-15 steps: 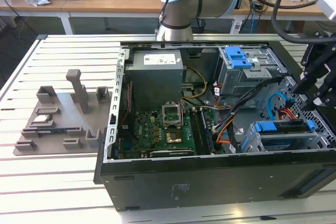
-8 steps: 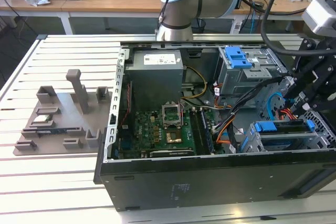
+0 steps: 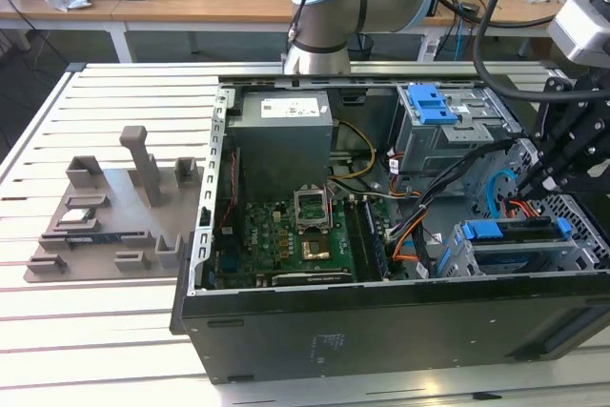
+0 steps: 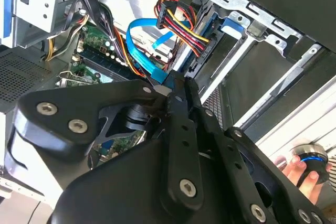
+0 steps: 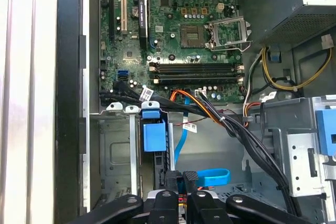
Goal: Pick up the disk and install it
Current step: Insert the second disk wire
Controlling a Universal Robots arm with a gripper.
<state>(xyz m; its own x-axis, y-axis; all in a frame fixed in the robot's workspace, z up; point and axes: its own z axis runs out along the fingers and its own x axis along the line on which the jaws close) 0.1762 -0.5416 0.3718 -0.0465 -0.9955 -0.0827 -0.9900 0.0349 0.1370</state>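
The disk [image 3: 510, 232] sits with its blue rails in the lower drive cage, at the exterior view's right end of the open computer case. In the first wrist view it is seen edge-on, topped by a blue rail tab [image 5: 153, 134]. My black gripper [image 3: 536, 176] hangs just above that cage, among the cables. Its fingers [image 4: 179, 95] stand together, shut, beside a blue flat cable [image 4: 152, 64], and I see nothing held between them. In the first wrist view the gripper [image 5: 181, 203] is close behind the cage's end.
The case holds a motherboard [image 3: 295, 235], a grey power supply [image 3: 284, 135] and an upper drive cage with a blue latch [image 3: 431, 102]. Cable bundles [image 5: 220, 121] cross beside the lower cage. A grey fixture plate [image 3: 105, 216] lies on the table. A hand [image 4: 294, 169] holds a round device outside the case.
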